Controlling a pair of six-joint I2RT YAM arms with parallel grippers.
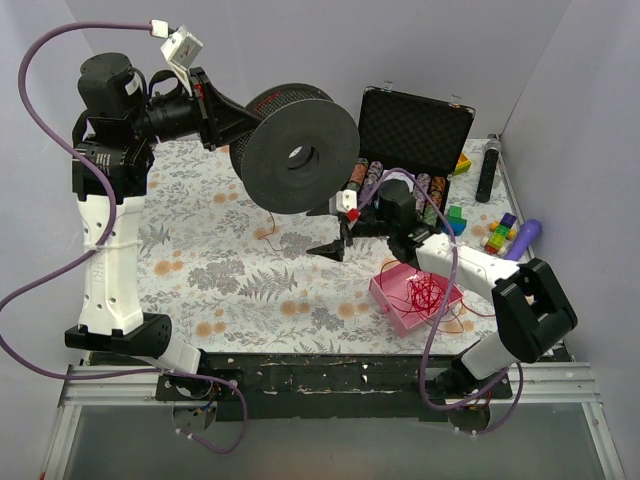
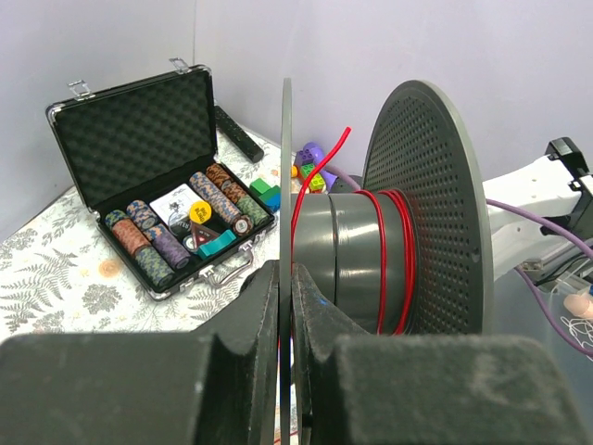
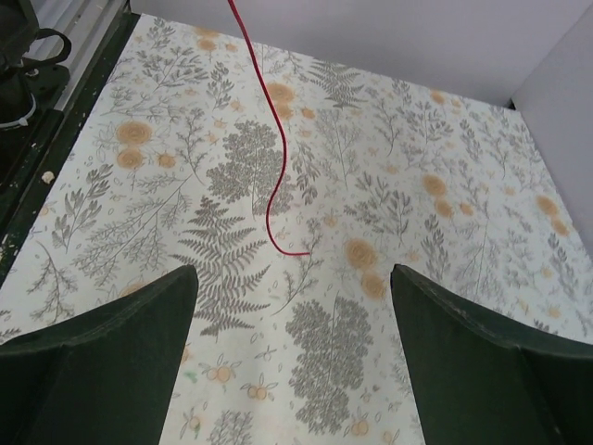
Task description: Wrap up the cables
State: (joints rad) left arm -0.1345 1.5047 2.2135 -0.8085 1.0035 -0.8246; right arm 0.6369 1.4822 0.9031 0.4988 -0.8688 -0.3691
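From above, a tangle of cables (image 1: pixel 422 292) sits in a pink tray (image 1: pixel 392 303) at the near right. The right wrist view shows one strand (image 3: pixel 270 190) trailing over the bench (image 3: pixel 445 139) ahead of the right gripper (image 3: pixel 292 278), whose fingers are spread wide. Farther left, the left gripper (image 2: pixel 285 278) clamps a raised spool (image 2: pixel 426 204) by its flange, and its own view shows red turns on the hub.

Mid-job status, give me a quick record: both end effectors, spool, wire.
left end effector: shut on the spool flange, spool raised
right end effector: open, holding nothing
red wire on spool: a few turns wound on it
loose strand: end dangles in the air ahead of the right end effector
spare wire: tangled in the pink tray
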